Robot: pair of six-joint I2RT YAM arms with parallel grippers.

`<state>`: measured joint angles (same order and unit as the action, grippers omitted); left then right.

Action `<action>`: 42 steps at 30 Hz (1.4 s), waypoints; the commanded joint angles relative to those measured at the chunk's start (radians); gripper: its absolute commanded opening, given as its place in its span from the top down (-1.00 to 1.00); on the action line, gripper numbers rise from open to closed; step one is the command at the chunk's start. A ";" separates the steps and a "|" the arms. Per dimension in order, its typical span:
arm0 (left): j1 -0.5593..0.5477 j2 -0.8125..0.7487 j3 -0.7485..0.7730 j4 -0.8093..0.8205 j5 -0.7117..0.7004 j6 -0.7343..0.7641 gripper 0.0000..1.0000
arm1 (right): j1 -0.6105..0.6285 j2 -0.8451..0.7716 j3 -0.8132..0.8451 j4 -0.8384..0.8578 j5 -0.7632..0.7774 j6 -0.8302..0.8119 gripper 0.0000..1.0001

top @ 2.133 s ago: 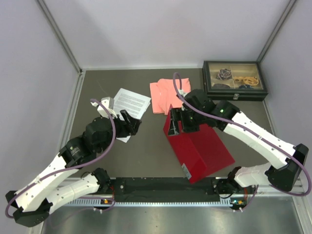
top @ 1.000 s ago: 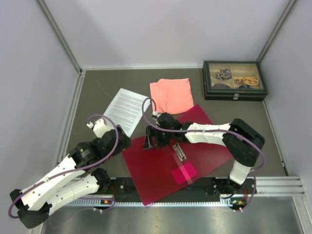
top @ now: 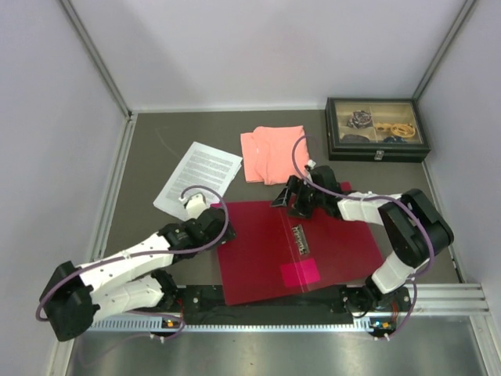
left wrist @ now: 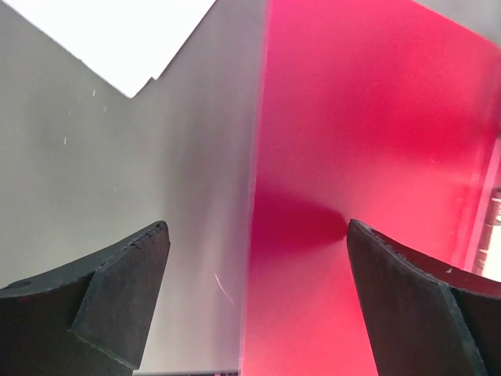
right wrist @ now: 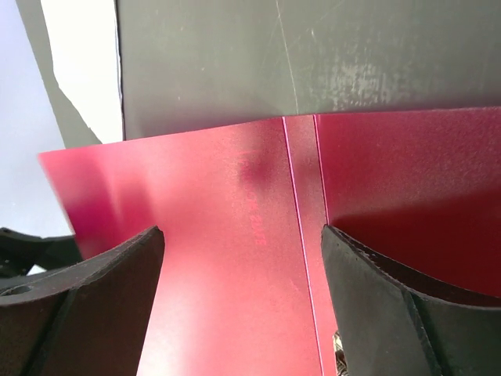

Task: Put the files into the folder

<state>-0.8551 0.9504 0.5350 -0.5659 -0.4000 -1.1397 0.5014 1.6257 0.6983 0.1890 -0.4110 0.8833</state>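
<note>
Dark grey tabletop, enclosed by pale lilac walls; arm bases on the near rail.

Crimson-red plastic folder lies opened out, the left leaf still tilted up off the table, at centre-near. A narrow metal clip runs along its spine, and a lighter pink rectangle shows near the front.

Thin stack of white printed paper sheets lies on the table to the far left of the folder, outside it, set at an angle. Its near corner is close to the folder's far-left corner; the left arm partly hides the gap.

Left gripper: at the folder's left edge. In the wrist view its fingers are spread wide, one over bare table, the other over red plastic, nothing between them. Contact with the folder: cannot tell.

Right gripper: at the folder's far edge near the spine, fingers apart, holding nothing.

Salmon-pink folded cloth lies beyond the folder. Black glass-lidded box with compartments sits in the far-right corner.
</note>
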 commanded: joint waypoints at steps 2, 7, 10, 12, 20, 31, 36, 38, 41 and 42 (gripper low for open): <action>0.053 0.152 0.077 0.115 -0.010 0.115 -0.97 | -0.029 0.016 0.004 0.010 0.040 -0.010 -0.63; 0.163 0.266 0.095 0.208 0.104 0.196 -0.54 | -0.034 -0.004 0.030 -0.063 0.063 -0.059 -0.63; 0.194 0.289 0.098 0.288 0.130 0.235 -0.29 | -0.038 -0.016 0.055 -0.111 0.100 -0.119 -0.63; 0.209 0.300 0.108 0.337 0.133 0.254 -0.28 | -0.046 -0.024 0.070 -0.140 0.112 -0.150 -0.63; 0.263 0.476 0.212 0.394 0.210 0.302 -0.22 | -0.136 0.006 0.144 -0.210 0.040 -0.291 -0.63; 0.263 0.298 0.255 0.272 0.259 0.488 -0.79 | -0.135 -0.248 0.245 -0.632 0.121 -0.403 -0.67; 0.243 0.251 0.379 0.167 0.395 0.560 -0.72 | -0.136 -0.403 0.182 -0.793 0.234 -0.373 -0.67; 0.223 0.249 0.442 0.158 0.447 0.549 -0.64 | -0.136 -0.467 0.164 -0.853 0.314 -0.357 -0.68; 0.171 0.266 0.523 0.175 0.493 0.525 -0.57 | -0.138 -0.509 0.150 -0.919 0.397 -0.328 -0.68; 0.159 0.286 0.548 0.211 0.527 0.511 -0.56 | -0.138 -0.507 0.148 -0.937 0.408 -0.310 -0.69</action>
<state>-0.6426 1.2278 0.9863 -0.3931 0.0063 -0.6247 0.3698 1.1484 0.8684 -0.5983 -0.1505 0.5255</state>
